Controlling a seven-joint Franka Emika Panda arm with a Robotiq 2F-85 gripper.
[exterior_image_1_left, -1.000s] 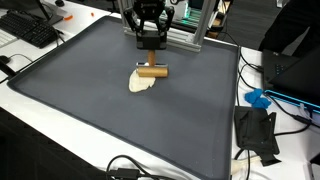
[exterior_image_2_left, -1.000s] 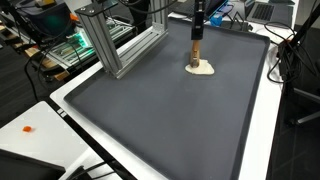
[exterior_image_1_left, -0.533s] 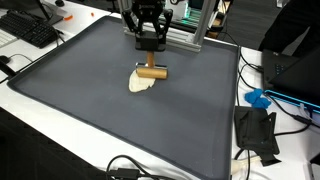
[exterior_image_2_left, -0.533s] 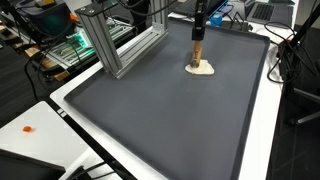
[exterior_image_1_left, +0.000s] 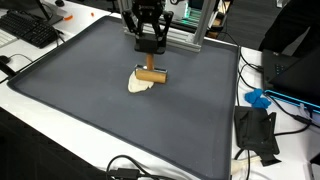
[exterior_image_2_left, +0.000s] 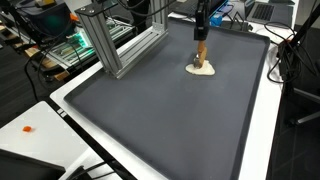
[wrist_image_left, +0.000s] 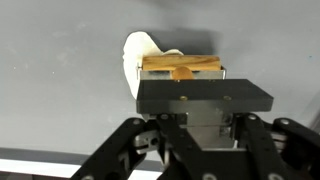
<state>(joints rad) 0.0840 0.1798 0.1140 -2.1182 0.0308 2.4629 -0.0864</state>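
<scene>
My gripper (exterior_image_1_left: 150, 47) hangs over the far part of the dark grey mat (exterior_image_1_left: 90, 100), shut on the upright handle of a wooden roller-like tool (exterior_image_1_left: 152, 72). The tool's short crossbar rests on a flat pale dough-like blob (exterior_image_1_left: 141, 85). From the left side the tool (exterior_image_2_left: 201, 52) appears as a vertical stick standing on the blob (exterior_image_2_left: 202, 70) beneath the gripper (exterior_image_2_left: 201, 36). In the wrist view the crossbar (wrist_image_left: 182, 66) lies across the blob (wrist_image_left: 145, 52), just beyond the gripper (wrist_image_left: 184, 80), whose black body hides the fingertips.
An aluminium frame (exterior_image_2_left: 125, 45) stands along the mat's far edge, close behind the gripper. Off the mat lie a keyboard (exterior_image_1_left: 30, 30), a blue object (exterior_image_1_left: 258, 98), a black device (exterior_image_1_left: 257, 135) and cables (exterior_image_1_left: 130, 168). A small orange piece (exterior_image_2_left: 28, 129) lies on the white table.
The gripper and wooden tool have shifted very slightly across the blob. The blob has stayed in place.
</scene>
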